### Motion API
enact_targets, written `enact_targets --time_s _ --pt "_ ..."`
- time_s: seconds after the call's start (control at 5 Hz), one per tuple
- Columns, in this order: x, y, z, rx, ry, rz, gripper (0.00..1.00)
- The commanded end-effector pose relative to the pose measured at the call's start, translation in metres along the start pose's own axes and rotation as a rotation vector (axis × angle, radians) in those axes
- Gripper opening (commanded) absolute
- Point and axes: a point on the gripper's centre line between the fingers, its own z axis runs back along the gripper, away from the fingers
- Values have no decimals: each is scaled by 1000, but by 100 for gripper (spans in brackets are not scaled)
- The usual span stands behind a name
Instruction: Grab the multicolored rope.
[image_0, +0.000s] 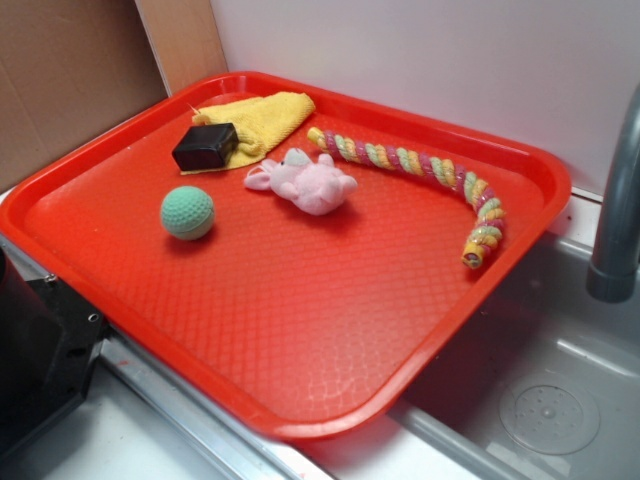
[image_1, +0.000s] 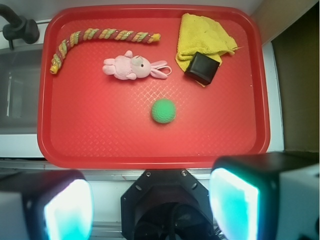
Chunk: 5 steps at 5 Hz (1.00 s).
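Multicolored rope (image_0: 430, 168), one only, lying curved along the far edge of one red tray (image_0: 300, 330), just beside one pink plush toy (image_0: 310, 182). Also sitting there: one green ball (image_0: 187, 212), one yellow cloth (image_0: 262, 120), one black block (image_0: 205, 146). Gripper (image_1: 150, 200) hanging wide open, well apart, holding nothing.

In the wrist view, the tray (image_1: 60, 145) holds the rope (image_1: 100, 36) along its far left edge, the plush toy (image_1: 131, 68) just before it, the ball (image_1: 164, 110) nearer still, and the box (image_1: 202, 68) resting on the cloth (image_1: 205, 37) at far right.
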Motion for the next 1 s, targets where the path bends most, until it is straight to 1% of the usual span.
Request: enact_targets --time_s 0.0,0.2,0.4,0.6,0.8 --pt "0 0 0 0 0 0 100" --pt "8 -5 -5 10 -9 -75 100" --pt "25 -2 -15 53 -25 -118 100" --pt "53 4 -33 33 -50 -245 100" --pt "77 9 -46 49 -70 -325 100"
